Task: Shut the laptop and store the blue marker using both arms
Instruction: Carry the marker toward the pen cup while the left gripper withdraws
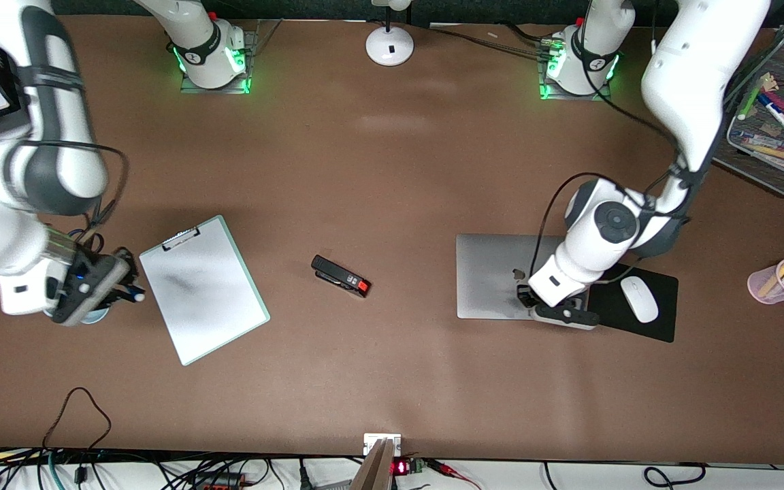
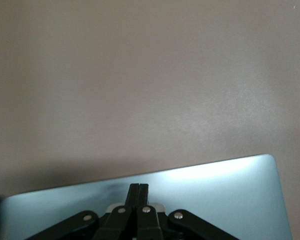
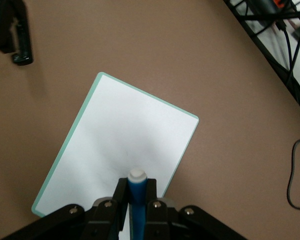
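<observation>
**Lid down, marker in the right gripper**

Front view: the laptop (image 1: 501,275) lies closed on the worktop (image 1: 392,170), the left gripper (image 1: 562,313) hovering over its lid beside the mouse pad (image 1: 637,299). The right gripper (image 1: 123,286) hangs beside the clipboard (image 1: 205,289), over a pale blue cup (image 1: 96,315). A pink cup (image 1: 776,280) at the left arm's end holds pens.

Left wrist view: fingers pressed together above the lid.

Right wrist view: fingers clamp the blue marker (image 3: 137,192), its long axis running out past the fingertips, white end outward.
</observation>
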Controlling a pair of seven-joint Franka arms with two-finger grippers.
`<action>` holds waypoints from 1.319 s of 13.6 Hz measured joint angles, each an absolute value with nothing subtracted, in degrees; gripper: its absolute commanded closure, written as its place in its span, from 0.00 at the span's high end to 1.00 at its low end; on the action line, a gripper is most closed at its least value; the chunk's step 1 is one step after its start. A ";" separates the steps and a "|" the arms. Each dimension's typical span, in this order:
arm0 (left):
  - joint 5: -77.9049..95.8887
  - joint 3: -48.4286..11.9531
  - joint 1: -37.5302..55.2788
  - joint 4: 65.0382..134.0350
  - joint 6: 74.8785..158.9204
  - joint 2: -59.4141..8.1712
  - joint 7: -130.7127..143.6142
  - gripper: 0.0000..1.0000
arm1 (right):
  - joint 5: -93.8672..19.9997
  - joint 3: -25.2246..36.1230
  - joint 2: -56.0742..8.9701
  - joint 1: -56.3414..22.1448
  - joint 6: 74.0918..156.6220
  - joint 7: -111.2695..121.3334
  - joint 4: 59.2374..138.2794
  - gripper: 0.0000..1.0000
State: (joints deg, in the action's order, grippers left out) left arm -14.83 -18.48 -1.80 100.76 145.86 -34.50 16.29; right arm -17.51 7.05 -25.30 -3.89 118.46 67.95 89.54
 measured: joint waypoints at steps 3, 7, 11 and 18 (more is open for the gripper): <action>-14.83 -19.06 -3.04 99.28 128.51 -26.16 10.49 0.09 | -27.29 7.18 -25.30 1.54 115.59 84.05 88.94 0.01; -12.51 -19.17 -3.23 92.32 104.63 -18.58 3.62 0.39 | -35.42 7.22 -25.42 6.82 110.44 97.33 88.81 0.01; -10.04 -19.32 -3.29 82.49 89.42 -17.07 1.84 1.00 | -40.42 7.24 -25.74 12.14 107.42 109.53 87.84 0.01; -4.10 -18.87 -7.09 79.47 87.83 -15.20 1.67 1.00 | -47.16 7.22 -33.53 19.15 99.50 120.22 81.15 0.01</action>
State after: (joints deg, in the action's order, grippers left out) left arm -4.10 -18.87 -7.09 79.47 87.83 -15.20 1.67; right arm -47.16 7.22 -33.53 19.15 99.50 120.22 81.15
